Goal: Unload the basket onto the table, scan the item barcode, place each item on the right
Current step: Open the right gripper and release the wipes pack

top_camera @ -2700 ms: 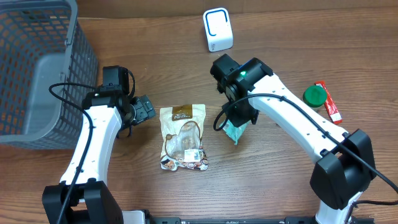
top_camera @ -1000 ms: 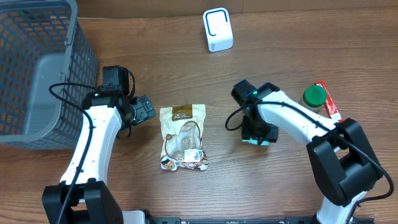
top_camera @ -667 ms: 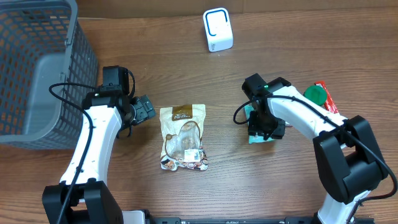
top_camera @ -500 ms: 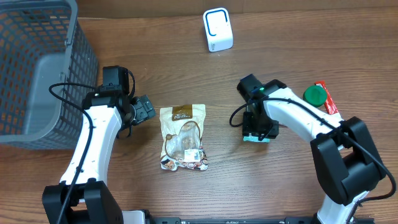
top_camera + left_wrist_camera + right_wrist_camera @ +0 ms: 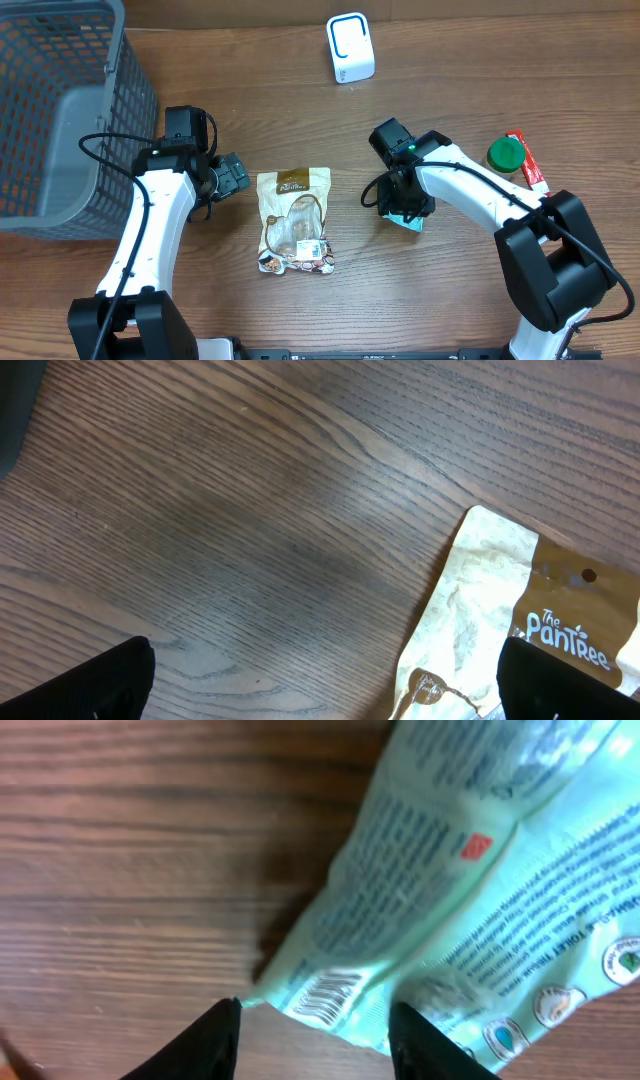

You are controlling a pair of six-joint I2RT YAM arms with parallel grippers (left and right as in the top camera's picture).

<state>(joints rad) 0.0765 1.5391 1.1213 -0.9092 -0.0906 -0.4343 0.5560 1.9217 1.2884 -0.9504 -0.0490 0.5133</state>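
Wood-grain bench under both arms.

Counted, overhead:
- one grey mesh basket, far left corner, cut off by the frame's top and left edges
- one white scanner, upright near the far edge, centre
- one brown snack pouch, flat, mid-bench
- one mint-green packet, right of the pouch, mostly hidden under the right arm
- one green cap touching one red packet, far right
- two arms

Left end effector spread fully, holding nothing, hovering just left of the pouch's top-left corner. The two dark fingertips visible at the bottom corners of the wrist view, wood and the pouch's corner between them.

Right end effector sat over the mint-green packet with the jaws partly apart, one fingertip either side of the packet's barcode corner. Could not tell whether the pads were pinching the film or only straddling it. Packet lay diagonally on the wood, printed side with the barcode facing the wrist camera, well apart from the scanner.

Room: open wood between pouch and packet, a wide strip between packet and scanner, and more along the near edge. Tighter on the right, with cap and red packet close to the right arm's link. Basket wall close behind the left arm.
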